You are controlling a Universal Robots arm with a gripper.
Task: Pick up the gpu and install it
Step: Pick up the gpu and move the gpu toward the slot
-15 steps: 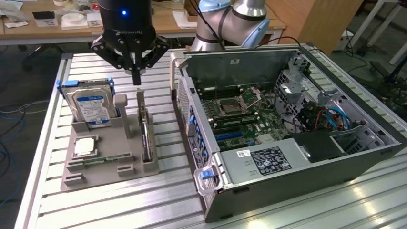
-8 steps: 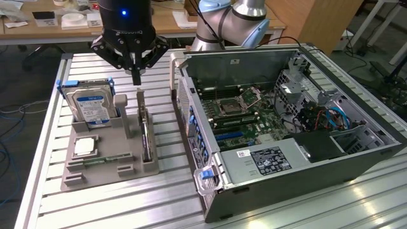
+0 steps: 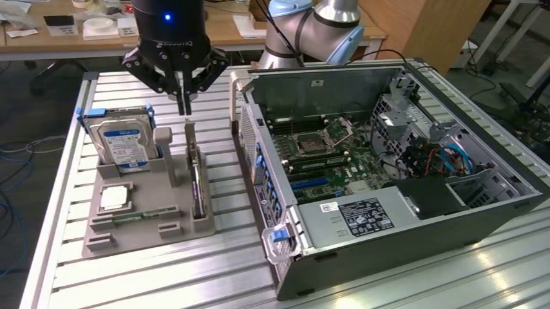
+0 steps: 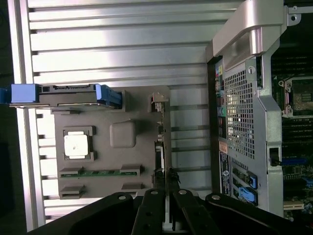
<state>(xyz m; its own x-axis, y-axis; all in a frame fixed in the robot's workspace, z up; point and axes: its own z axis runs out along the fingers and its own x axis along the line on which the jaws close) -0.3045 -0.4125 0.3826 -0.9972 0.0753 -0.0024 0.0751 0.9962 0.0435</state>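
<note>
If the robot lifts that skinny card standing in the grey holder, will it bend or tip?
Probably stiff: the gpu stands straight on its thin edge in the grey holder. Likely tippy if set down alone, since the holder's slots seem to keep it upright. Maybe fragile too: it looks like a thin bare board.

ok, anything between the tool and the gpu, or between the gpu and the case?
Nothing visible. The tool hangs above the gpu, which is upright in the gray holder, only air between. The case lies open-topped; only its near wall stands between.
</note>
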